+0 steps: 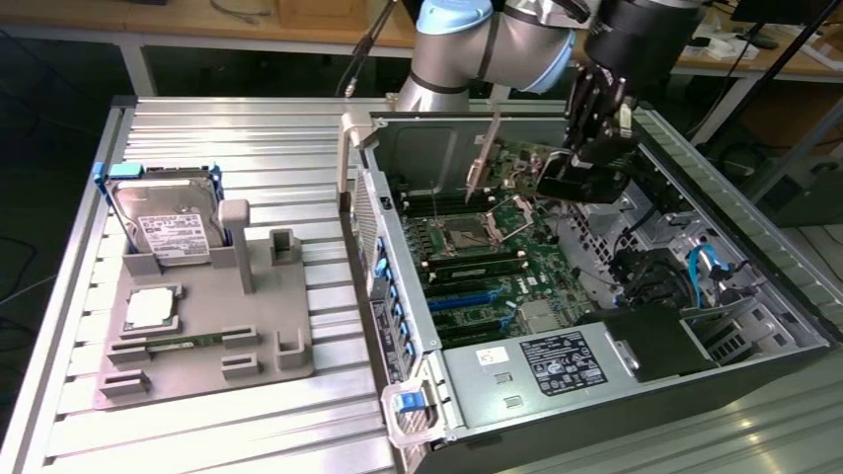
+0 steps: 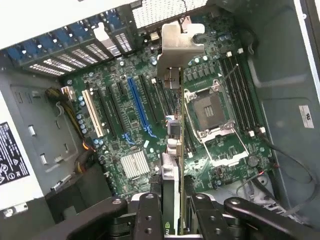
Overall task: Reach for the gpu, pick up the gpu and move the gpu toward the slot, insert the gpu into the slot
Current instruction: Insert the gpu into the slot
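The room behind is a workshop with wooden benches [image 1: 197, 20] and loose cables along the far side. In front of them a ribbed aluminium tabletop [image 1: 264, 128] carries everything.

The computer case [image 1: 685, 395] lies on its side on the tabletop with its side panel off, so the inside faces up. The robot arm [image 1: 461, 39] leans in over the far end of the case. Beside the case, on the exterior view's left, a grey fixture tray [image 1: 197, 365] rests on the tabletop.

The green motherboard [image 1: 475, 267] covers the floor of the case. A power supply [image 1: 554, 360] with a white label fills the case's near end. A silver hard drive [image 1: 165, 222] stands propped at the tray's end farthest from the case's near end. A square processor chip [image 1: 152, 308] and a slim memory stick [image 1: 185, 341] lie flat in front of it.

The gpu [image 1: 520, 168] is inside the case's open top, at its far end, held on edge above the motherboard. The jaws are closed on the gpu, one on each face. In the wrist view the gpu [image 2: 172, 175] appears edge-on, clear of the board. It lies between the blue slot [image 2: 137, 102] and the empty processor socket [image 2: 209, 112], with its silver bracket toward the case's perforated rear wall.
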Tool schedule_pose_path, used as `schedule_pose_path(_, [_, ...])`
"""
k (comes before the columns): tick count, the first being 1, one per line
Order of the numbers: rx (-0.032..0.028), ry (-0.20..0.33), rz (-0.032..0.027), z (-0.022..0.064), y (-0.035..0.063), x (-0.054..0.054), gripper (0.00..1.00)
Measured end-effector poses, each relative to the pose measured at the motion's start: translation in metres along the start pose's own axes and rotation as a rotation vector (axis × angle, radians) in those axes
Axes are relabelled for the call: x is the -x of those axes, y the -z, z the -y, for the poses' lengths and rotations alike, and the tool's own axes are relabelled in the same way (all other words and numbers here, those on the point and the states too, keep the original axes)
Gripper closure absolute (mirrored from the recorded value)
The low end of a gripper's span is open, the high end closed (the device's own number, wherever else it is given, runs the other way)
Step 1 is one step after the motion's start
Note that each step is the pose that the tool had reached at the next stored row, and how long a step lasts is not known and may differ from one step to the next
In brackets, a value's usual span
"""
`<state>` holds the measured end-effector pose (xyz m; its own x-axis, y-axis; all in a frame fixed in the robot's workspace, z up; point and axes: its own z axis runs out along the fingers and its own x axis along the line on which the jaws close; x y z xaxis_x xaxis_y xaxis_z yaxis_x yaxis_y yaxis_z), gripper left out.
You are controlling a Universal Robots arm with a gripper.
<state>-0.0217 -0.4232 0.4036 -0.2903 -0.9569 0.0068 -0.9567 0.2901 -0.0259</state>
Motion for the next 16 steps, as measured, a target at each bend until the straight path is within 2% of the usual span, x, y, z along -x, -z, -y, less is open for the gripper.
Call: schedule_pose_path(16, [-0.0016, 0.232, 0.0059, -0.0012, -0.0079, -0.0003, 0.73])
